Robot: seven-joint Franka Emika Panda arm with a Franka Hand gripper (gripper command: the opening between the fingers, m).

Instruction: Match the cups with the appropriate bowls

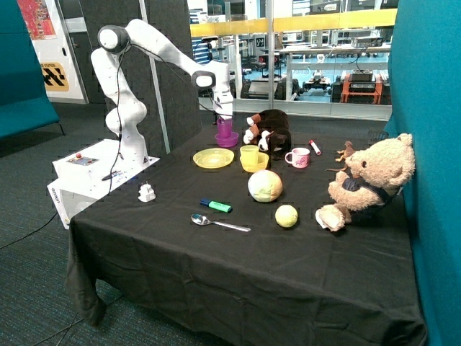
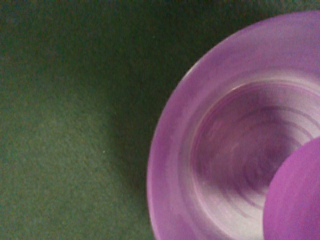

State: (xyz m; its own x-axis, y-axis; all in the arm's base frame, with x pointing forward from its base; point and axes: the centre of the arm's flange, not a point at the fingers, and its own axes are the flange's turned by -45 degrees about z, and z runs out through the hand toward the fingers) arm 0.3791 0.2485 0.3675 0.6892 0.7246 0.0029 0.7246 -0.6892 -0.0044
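- Black cloth covers the table [image 1: 216,267], with glass partitions behind.
- Gripper [image 1: 225,120] is at the purple cup [image 1: 225,129], right over the purple bowl [image 1: 227,139]; the fingers are clamped on the cup.
- Wrist view looks straight down into the purple bowl [image 2: 220,150], a purple edge at the corner.
- Yellow cup [image 1: 249,154] stands in the yellow bowl [image 1: 258,165], beside the empty yellow plate [image 1: 213,158].

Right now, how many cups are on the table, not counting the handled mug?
2. The purple cup is held by the gripper just above the purple bowl; the yellow cup is in the yellow bowl beside the yellow plate. None seems hidden.
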